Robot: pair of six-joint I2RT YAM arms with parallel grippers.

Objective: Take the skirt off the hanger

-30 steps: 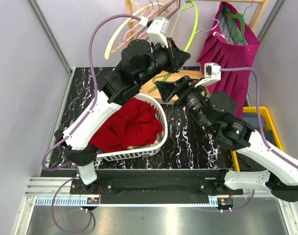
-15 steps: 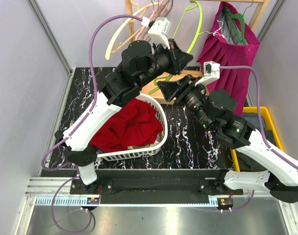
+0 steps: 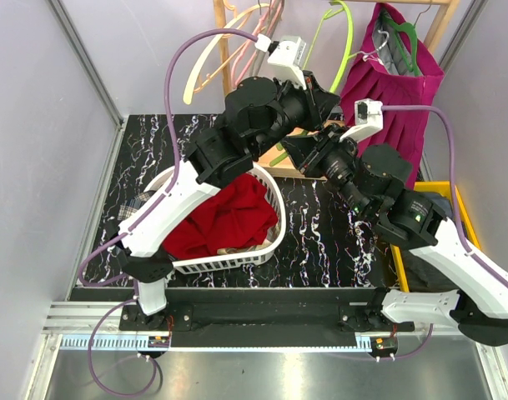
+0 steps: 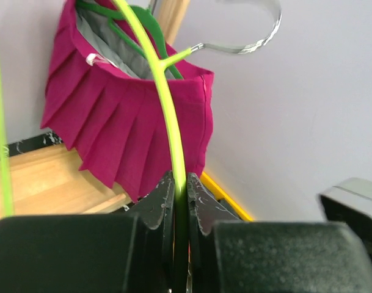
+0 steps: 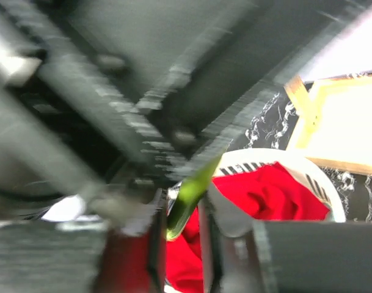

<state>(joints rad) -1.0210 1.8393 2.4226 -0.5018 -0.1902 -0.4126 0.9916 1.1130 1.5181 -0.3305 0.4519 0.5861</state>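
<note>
Thin lime hanger [image 4: 166, 101] — magenta skirt [image 4: 112, 122] beyond

Green hanger [image 5: 190, 188] within right pincer [image 5: 181, 241], red cloth [image 5: 265, 195]

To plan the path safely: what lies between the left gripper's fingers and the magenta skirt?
In the left wrist view, only the lime-green hanger, clamped in the left fingers, runs up across the magenta skirt. Nothing else shows between them.

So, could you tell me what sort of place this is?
Probably a robot test cell mocked up as a laundry corner: a wooden rack hung with hangers and a pleated skirt, and a white basket of red cloth.
</note>
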